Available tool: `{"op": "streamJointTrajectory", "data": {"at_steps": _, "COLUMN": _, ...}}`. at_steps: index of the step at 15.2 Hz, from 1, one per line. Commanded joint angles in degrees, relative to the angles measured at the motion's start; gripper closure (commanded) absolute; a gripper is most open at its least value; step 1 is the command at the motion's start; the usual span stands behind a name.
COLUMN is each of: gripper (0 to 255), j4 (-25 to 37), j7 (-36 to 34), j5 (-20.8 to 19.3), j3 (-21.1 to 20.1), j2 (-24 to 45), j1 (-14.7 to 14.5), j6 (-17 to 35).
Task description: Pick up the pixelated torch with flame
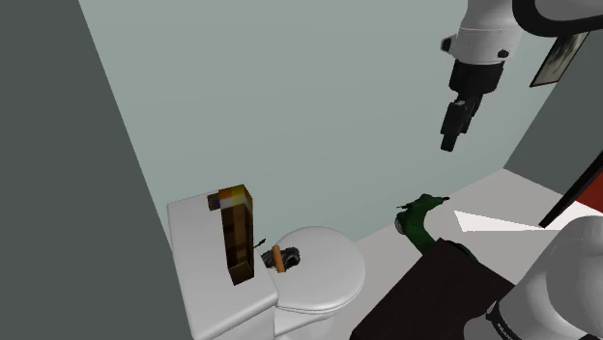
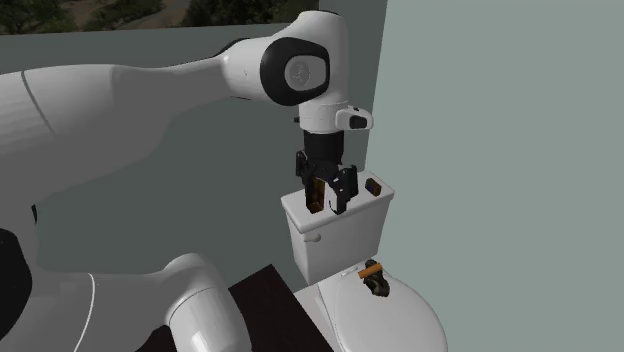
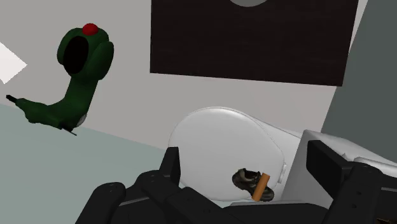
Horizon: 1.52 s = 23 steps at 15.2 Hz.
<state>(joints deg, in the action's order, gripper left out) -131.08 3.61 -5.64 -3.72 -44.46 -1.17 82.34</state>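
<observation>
Your black two-finger end effector (image 1: 450, 135) is hanging open and empty. The blocky brown pixelated torch with an orange flame top (image 1: 235, 237) is standing well below it, on the white toilet tank (image 1: 198, 270). It is probably light and rigid, so you are looking at pinching its flat sides mid-shaft.

The white arm (image 2: 120, 110) arches over and bends at the wrist, so that the black gripper (image 1: 450, 143) hangs pointing down, well above the toilet (image 1: 324, 275), with its two fingers (image 3: 170, 167) standing apart and touching nothing.
</observation>
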Motion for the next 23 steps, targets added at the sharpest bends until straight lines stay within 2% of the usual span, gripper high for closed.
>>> {"op": "streamJointTrajectory", "data": {"at_steps": 1, "gripper": 0, "j4": 0.0, "j7": 0.0, "j5": 0.0, "j3": 0.0, "j2": 0.0, "j1": 0.0, "j6": 0.0}}
{"op": "streamJointTrajectory", "data": {"at_steps": 7, "gripper": 0, "j4": 1.29, "j7": -6.74, "j5": 4.56, "j3": -4.91, "j2": 7.71, "j1": -1.27, "j6": 6.48}}
{"op": "streamJointTrajectory", "data": {"at_steps": 13, "gripper": 0, "j4": 5.03, "j7": -13.11, "j5": 7.44, "j3": -9.61, "j2": 17.08, "j1": -2.24, "j6": 12.58}}
{"op": "streamJointTrajectory", "data": {"at_steps": 18, "gripper": 0, "j4": 10.05, "j7": -18.4, "j5": 8.24, "j3": -13.29, "j2": 25.92, "j1": -2.85, "j6": 16.93}}
{"op": "streamJointTrajectory", "data": {"at_steps": 23, "gripper": 0, "j4": 16.82, "j7": -23.85, "j5": 7.37, "j3": -16.58, "j2": 35.6, "j1": -3.62, "j6": 20.27}}
